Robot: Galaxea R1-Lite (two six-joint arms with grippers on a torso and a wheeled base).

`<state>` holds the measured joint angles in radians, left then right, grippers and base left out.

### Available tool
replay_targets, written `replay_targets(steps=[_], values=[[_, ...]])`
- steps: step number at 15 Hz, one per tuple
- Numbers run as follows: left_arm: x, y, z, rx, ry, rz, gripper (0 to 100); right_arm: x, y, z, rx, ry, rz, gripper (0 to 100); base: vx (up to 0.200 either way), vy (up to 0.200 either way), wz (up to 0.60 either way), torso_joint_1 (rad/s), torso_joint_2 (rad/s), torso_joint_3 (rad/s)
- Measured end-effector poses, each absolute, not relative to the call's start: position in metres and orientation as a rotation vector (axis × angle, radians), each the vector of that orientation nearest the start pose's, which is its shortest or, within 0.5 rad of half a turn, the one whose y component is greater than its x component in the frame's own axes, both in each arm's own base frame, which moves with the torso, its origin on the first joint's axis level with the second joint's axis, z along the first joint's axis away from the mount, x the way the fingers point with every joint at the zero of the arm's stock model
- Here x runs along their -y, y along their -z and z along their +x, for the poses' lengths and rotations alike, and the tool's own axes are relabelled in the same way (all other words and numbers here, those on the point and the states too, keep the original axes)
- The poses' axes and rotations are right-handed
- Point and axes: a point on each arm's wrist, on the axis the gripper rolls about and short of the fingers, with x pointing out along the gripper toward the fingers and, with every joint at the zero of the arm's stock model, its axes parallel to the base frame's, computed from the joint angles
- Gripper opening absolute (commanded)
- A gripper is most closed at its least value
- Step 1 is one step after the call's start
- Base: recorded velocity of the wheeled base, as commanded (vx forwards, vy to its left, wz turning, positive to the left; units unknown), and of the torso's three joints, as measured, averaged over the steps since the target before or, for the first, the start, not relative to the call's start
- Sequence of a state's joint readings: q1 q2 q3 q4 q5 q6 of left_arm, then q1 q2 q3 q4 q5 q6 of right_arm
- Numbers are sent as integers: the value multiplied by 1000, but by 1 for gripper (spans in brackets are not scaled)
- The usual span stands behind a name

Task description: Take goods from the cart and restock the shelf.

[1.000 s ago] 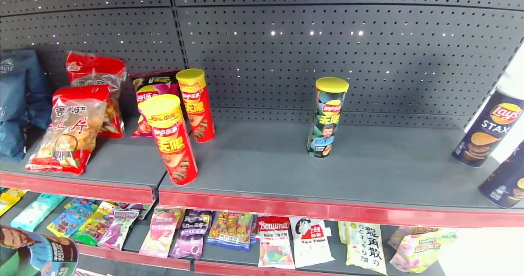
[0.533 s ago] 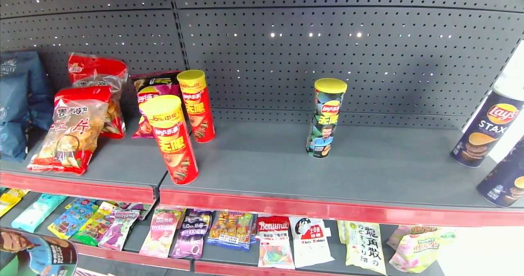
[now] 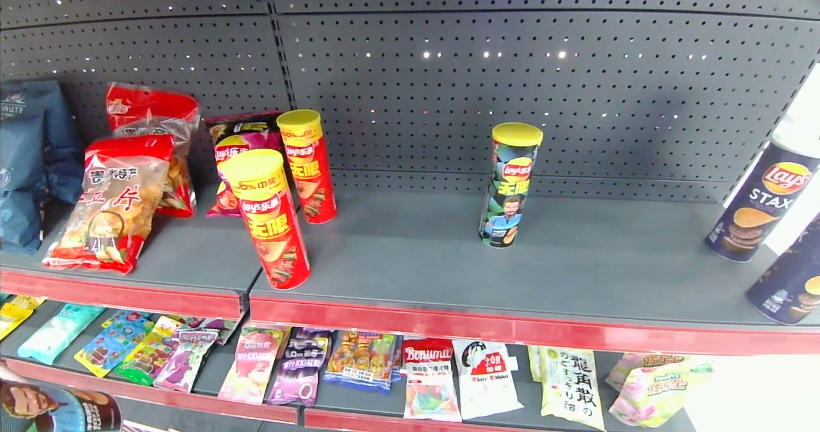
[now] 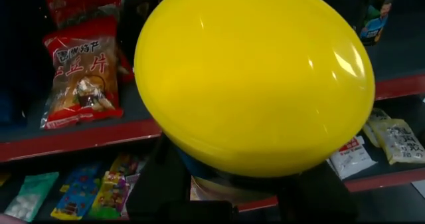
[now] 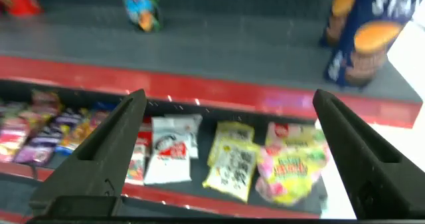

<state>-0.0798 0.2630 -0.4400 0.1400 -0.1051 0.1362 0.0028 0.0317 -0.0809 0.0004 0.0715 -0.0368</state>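
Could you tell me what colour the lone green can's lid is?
Yellow round lid, best in head view.

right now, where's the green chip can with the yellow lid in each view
Head view: green chip can stands upright alone mid-shelf, near the pegboard.
Left wrist view: its lower part shows past the held can, above the red edge.
Right wrist view: its lower part stands on the grey shelf beyond the open right gripper.
Shared landmark: the red shelf edge strip just below the can's shelf.
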Motion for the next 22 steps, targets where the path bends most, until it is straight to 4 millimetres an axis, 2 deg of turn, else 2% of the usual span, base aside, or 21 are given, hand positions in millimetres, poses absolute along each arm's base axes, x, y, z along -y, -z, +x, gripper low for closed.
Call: replay_targets(steps=[2,4,7,9,11,14,18,22], values=[[-1,-183,-27,34,141,139,0,-3,-137,-25,70,-148,-56,100,0,0,0,0,0,0],[-1,-180,-27,28,106,137,0,-4,-182,-8,30,-239,-78,100,0,0,0,0,0,0],[-1,-174,-27,18,108,130,0,-15,-246,45,-34,-462,-85,100,0,0,0,0,0,0],[-2,-174,-27,17,102,130,0,-34,-267,87,-63,-582,-88,100,0,0,0,0,0,0],[-2,-174,-27,21,101,130,0,-57,-270,132,-91,-649,-91,100,0,0,0,0,0,0],[-2,-170,-29,20,71,130,0,-88,-252,188,-174,-698,-96,100,0,0,0,0,0,0],[-3,-169,-29,22,62,129,0,-114,-224,241,-167,-709,-90,100,0,0,0,0,0,0],[-3,-170,-30,27,61,129,0,-128,-201,276,-230,-652,-98,100,0,0,0,0,0,0]])
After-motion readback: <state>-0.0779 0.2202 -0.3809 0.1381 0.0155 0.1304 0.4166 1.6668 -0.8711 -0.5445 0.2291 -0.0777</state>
